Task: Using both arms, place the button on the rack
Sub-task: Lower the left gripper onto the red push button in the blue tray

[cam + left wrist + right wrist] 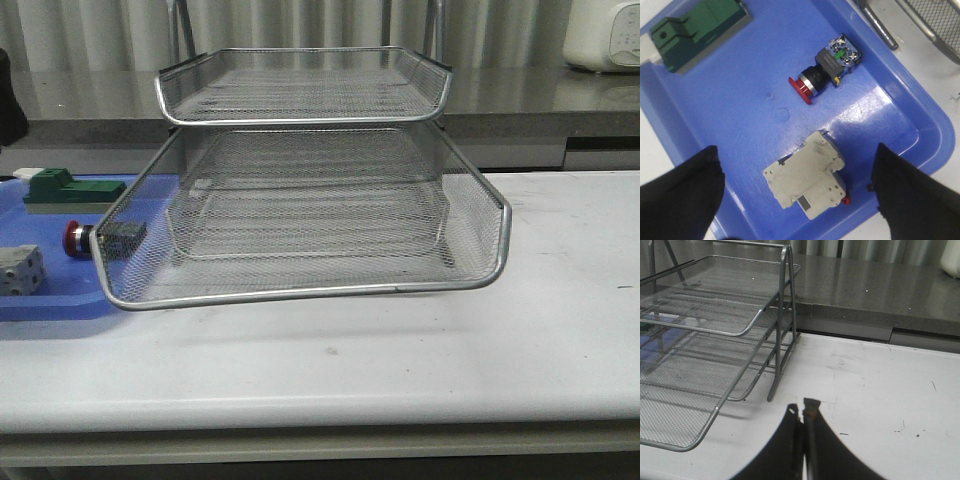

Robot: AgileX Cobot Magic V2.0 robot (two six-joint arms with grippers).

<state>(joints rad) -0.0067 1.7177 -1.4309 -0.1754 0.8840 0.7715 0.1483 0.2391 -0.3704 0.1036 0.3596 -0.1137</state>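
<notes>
Left gripper (797,195) fingers spread wide apart, holding nothing, hovering over a white block (807,182) in the blue tray (740,110). Just beyond the block lies the button (826,71) on its side on the tray floor, red head facing away from the rack (300,200). Green block (697,27) sits at tray's far end. Right gripper (802,412) fingers pressed together, empty, above the white table (880,405) beside the rack's right side.
</notes>
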